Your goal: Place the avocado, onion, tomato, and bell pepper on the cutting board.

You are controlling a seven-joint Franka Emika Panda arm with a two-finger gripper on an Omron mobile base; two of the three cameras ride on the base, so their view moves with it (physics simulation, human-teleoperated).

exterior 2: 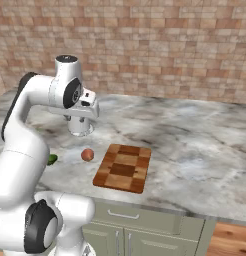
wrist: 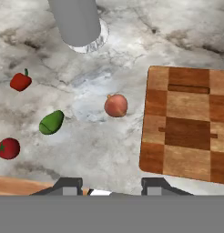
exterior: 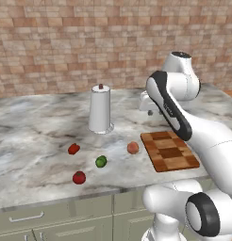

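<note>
- Fingers [wrist: 111,185] open, empty, raised above the worktop [wrist: 132,45].
- Onion [wrist: 116,105] just beside the cutting board [wrist: 186,123].
- Avocado [wrist: 51,122], tomato [wrist: 7,148], bell pepper [wrist: 20,81] farther away.

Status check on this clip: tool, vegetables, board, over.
Tool empty, high above counter. Onion, avocado, tomato, bell pepper all on counter, none on cutting board. Grey canister behind them, not blocking.
</note>
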